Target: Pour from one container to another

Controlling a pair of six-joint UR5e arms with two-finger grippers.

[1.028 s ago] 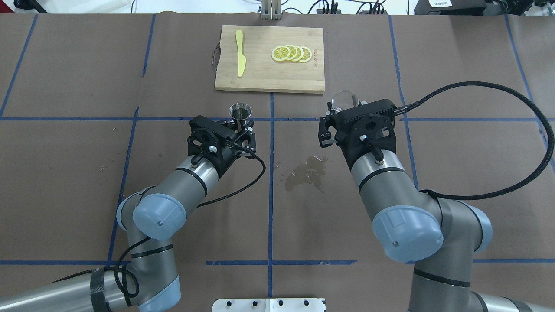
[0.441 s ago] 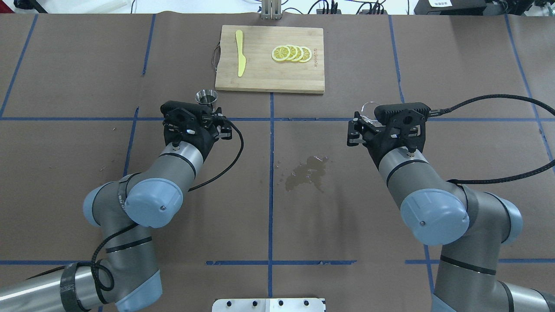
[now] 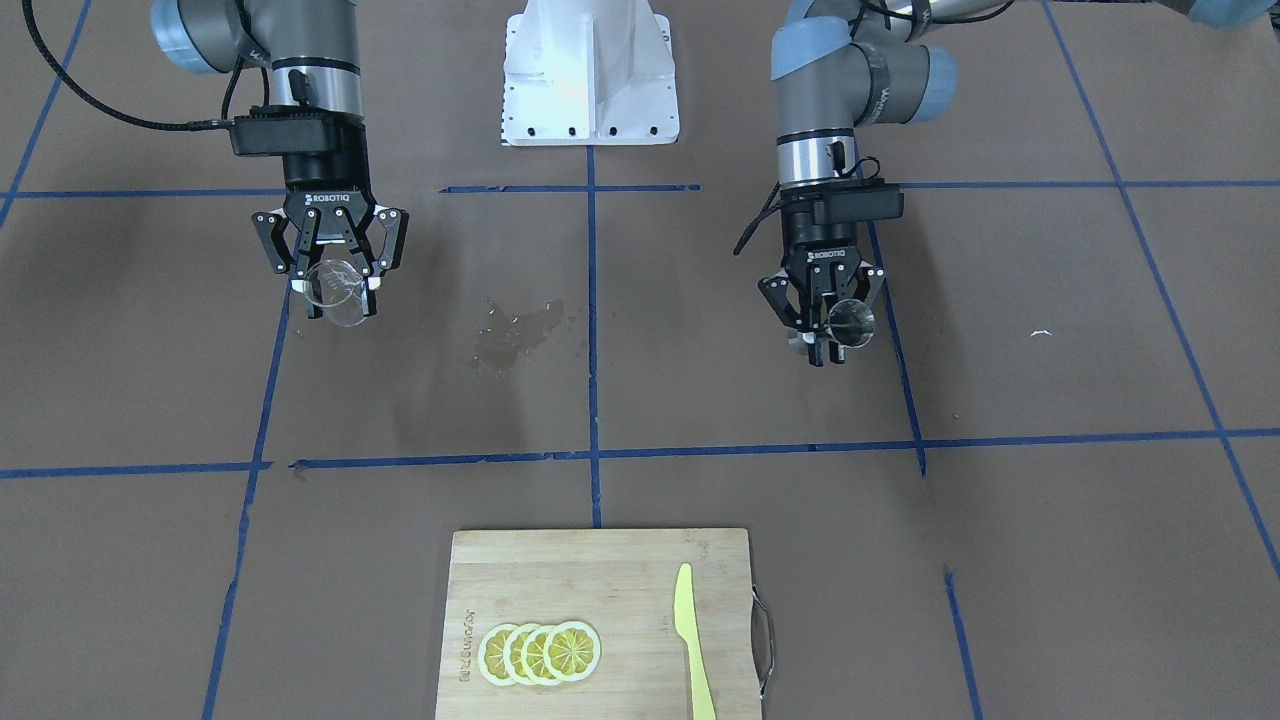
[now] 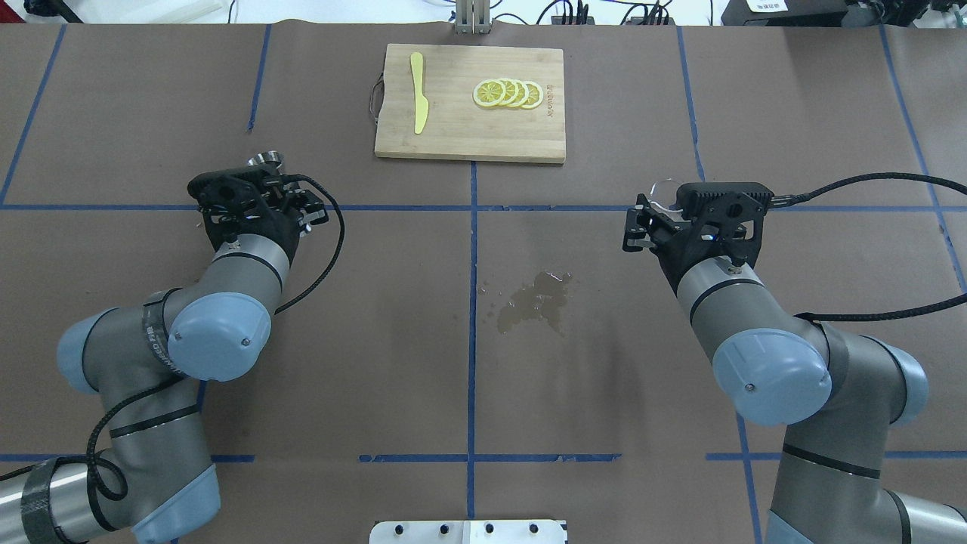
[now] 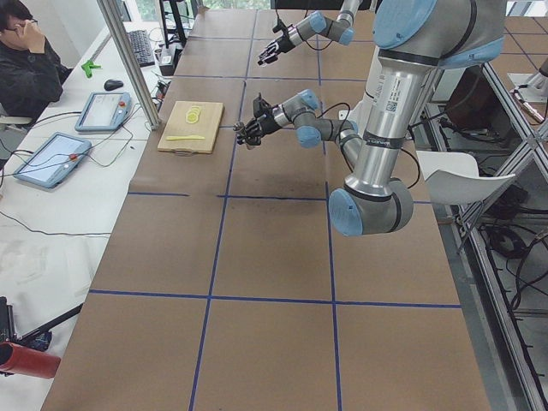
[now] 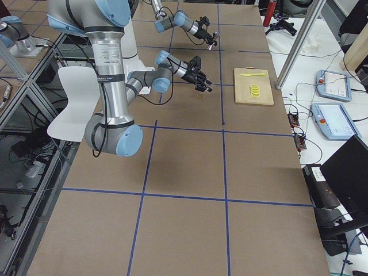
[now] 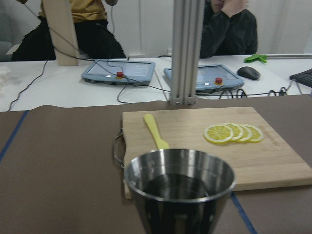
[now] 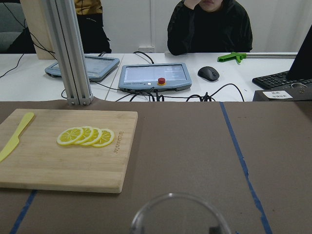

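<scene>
Left end effector (image 3: 830, 340) clamped on the jigger (image 3: 851, 321) at its lower part; open mouth up, rim level in the left wrist view. Inside looks dark; contents cannot be told.

Right end effector (image 3: 336, 285) clamped on the cup (image 3: 341, 309), fingers on either side of its wall. In the right wrist view only the rim shows, at the bottom edge, and it looks level.

Both vessels are held well apart, one in each half of the worktop (image 4: 604, 378), each over the far crosswise tape line (image 4: 529, 207). They clear the surface.

Between them: brown paper, the blue centre line (image 4: 472, 363) and a wet patch (image 4: 536, 301). The patch lies just right of the centre line, on the robot's side of the crosswise line and nearer the right end effector.

Board (image 4: 453, 132) sits at the far edge, across the centre line, its near edge just beyond the crosswise line. Lemon slices (image 4: 508, 94) overlap on its right part; knife (image 4: 418, 92) lies on its left part. The board is apart from both end effectors.

Operators' desk lies beyond the far edge.
</scene>
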